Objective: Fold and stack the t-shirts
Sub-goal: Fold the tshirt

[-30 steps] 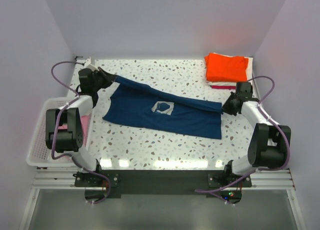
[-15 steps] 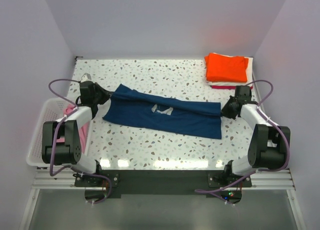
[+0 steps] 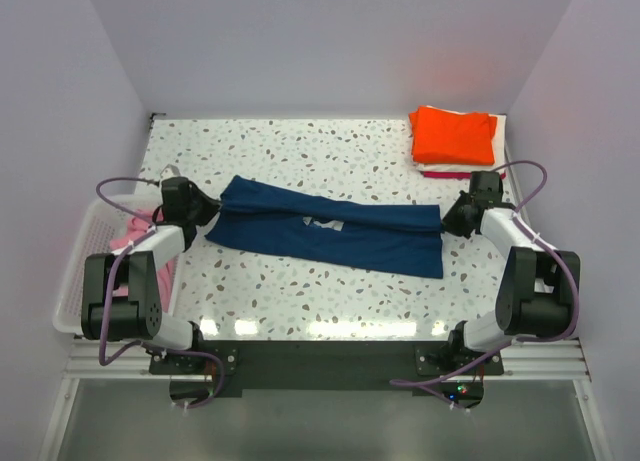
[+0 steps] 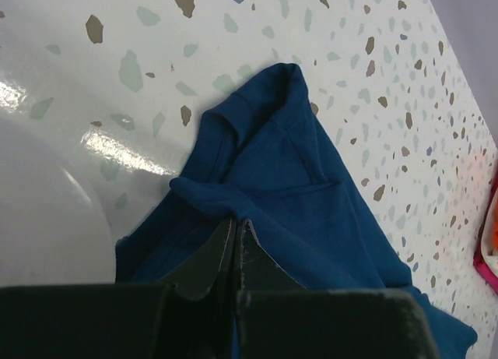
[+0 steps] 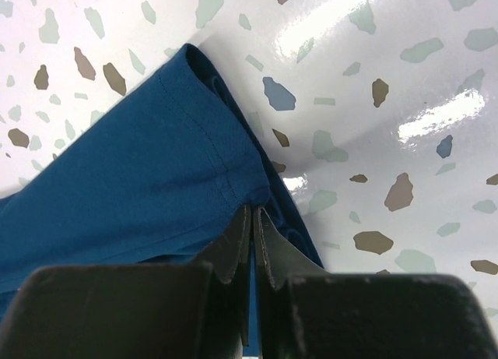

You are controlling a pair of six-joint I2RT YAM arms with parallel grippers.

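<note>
2 pincers | L pincer (image 4: 235, 223) clamped on navy tee (image 3: 340, 243) | R pincer (image 5: 253, 211) clamped, same tee | print (image 3: 322, 222) part-hidden

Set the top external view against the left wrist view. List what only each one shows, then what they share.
Only the top external view: the right tool at the shirt's right end, the pale print, the white basket and the pink t-shirt in it. Only the left wrist view: how the left tool grips, its fingers pressed together on a bunched fold of cloth. Both: the navy t-shirt lying on the speckled table.
</note>
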